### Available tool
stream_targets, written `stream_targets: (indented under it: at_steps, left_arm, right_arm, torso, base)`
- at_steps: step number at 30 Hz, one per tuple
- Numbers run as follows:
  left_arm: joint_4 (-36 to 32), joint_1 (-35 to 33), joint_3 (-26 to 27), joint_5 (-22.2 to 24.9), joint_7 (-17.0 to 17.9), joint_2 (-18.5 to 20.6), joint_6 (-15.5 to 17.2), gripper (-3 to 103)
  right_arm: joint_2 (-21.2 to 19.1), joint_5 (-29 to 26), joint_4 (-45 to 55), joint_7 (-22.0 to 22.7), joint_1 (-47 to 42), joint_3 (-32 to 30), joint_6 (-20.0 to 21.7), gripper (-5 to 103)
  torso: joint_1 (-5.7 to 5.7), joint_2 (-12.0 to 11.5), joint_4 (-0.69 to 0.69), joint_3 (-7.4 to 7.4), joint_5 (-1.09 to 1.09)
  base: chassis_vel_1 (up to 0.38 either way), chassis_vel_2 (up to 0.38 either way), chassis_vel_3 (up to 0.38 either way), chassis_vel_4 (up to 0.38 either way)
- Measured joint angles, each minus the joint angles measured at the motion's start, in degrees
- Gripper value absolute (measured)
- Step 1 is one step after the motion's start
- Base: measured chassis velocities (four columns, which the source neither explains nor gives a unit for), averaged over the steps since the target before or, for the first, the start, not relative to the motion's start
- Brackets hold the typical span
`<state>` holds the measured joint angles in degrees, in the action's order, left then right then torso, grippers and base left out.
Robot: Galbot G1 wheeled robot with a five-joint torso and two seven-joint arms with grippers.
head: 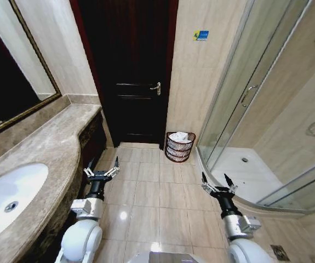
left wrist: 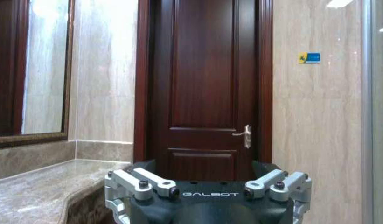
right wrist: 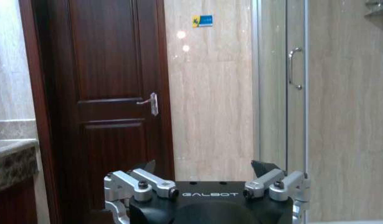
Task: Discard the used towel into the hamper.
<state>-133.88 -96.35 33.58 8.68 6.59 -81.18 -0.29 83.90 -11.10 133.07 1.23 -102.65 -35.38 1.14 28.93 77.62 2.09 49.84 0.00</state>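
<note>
The hamper (head: pixel 179 149), a small dark reddish-brown openwork basket, stands on the floor against the wall between the door and the shower. A crumpled white towel (head: pixel 181 137) lies inside it, showing above the rim. My left gripper (head: pixel 103 165) hangs open and empty over the floor tiles beside the counter, well short of the hamper. My right gripper (head: pixel 215 179) is open and empty too, near the shower's curved edge. In the left wrist view the left gripper (left wrist: pixel 204 170) points at the door; in the right wrist view the right gripper (right wrist: pixel 204 169) faces the door and wall.
A dark wooden door (head: pixel 132 71) is shut straight ahead. A marble counter (head: pixel 47 148) with a white sink (head: pixel 9 200) and a mirror (head: pixel 6 66) runs along the left. A glass shower enclosure (head: pixel 256 109) with a raised tray (head: pixel 245 170) fills the right. Beige floor tiles (head: pixel 157 192) lie between.
</note>
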Motion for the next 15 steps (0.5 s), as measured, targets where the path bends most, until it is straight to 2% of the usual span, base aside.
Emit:
stream_targets:
  at_steps: [15]
  left_arm:
    - [0.3, 0.3, 1.8, 0.6, -0.6, 0.3, -0.7, 100]
  right_arm:
    - [0.7, 1.6, 2.0, 0.0, -0.5, 1.9, 0.0, 100]
  torso:
    - [-0.01, 0.0, -0.01, 0.00, 0.00]
  base:
    - [0.083, -0.077, -0.083, 0.077]
